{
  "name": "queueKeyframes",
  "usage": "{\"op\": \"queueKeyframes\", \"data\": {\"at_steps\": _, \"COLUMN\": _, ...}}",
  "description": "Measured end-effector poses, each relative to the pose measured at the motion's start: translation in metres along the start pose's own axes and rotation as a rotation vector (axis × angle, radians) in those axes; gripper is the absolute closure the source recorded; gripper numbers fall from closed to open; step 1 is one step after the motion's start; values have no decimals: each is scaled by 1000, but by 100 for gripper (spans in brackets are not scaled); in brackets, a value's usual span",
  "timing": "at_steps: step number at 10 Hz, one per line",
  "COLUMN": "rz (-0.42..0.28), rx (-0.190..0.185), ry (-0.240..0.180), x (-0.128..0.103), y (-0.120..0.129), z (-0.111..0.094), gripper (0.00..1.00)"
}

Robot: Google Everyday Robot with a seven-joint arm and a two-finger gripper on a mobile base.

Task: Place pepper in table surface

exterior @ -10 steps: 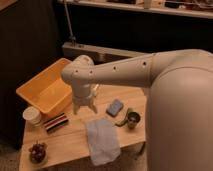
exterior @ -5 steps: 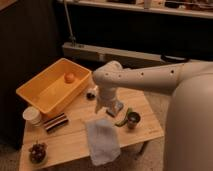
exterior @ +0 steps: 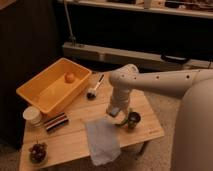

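The pepper [exterior: 122, 121] is a small green curved thing lying on the light wooden table surface [exterior: 70, 142], touching the left side of the dark cup [exterior: 133, 120]. My gripper [exterior: 116, 112] hangs from the white arm that reaches in from the right, pointing down just above and left of the pepper. It covers the spot where the blue-grey sponge lay, so the sponge is partly hidden.
A yellow-orange bin [exterior: 46, 97] holding an orange fruit [exterior: 69, 77] stands at the table's left back. A brush [exterior: 94, 88] lies beside it. A white cup [exterior: 33, 116], a dark striped packet [exterior: 55, 122], grapes [exterior: 37, 151] and a pale cloth [exterior: 102, 141] lie along the front.
My arm has swung right, from beside the bin to over the sponge and cup area, and the gripper has come down close to the pepper.
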Motion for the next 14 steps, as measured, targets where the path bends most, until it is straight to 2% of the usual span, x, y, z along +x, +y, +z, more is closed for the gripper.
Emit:
{"op": "queueKeyframes", "data": {"at_steps": 2, "rz": -4, "rx": 6, "ry": -1, "x": 0, "y": 0, "z": 0, "gripper": 35}}
{"op": "queueKeyframes", "data": {"at_steps": 4, "rz": -10, "rx": 21, "ry": -25, "x": -7, "y": -7, "z": -1, "gripper": 35}}
{"op": "queueKeyframes", "data": {"at_steps": 7, "rz": 15, "rx": 26, "ry": -47, "x": -56, "y": -35, "z": 3, "gripper": 35}}
{"op": "queueKeyframes", "data": {"at_steps": 9, "rz": 55, "rx": 23, "ry": -32, "x": -88, "y": -77, "z": 20, "gripper": 35}}
{"op": "queueKeyframes", "data": {"at_steps": 11, "rz": 70, "rx": 3, "ry": -10, "x": -100, "y": -104, "z": 39, "gripper": 35}}
{"op": "queueKeyframes", "data": {"at_steps": 12, "rz": 69, "rx": -14, "ry": 4, "x": -101, "y": -108, "z": 48, "gripper": 35}}
{"op": "queueKeyframes", "data": {"at_steps": 14, "rz": 60, "rx": -51, "ry": 33, "x": -93, "y": -100, "z": 67, "gripper": 35}}
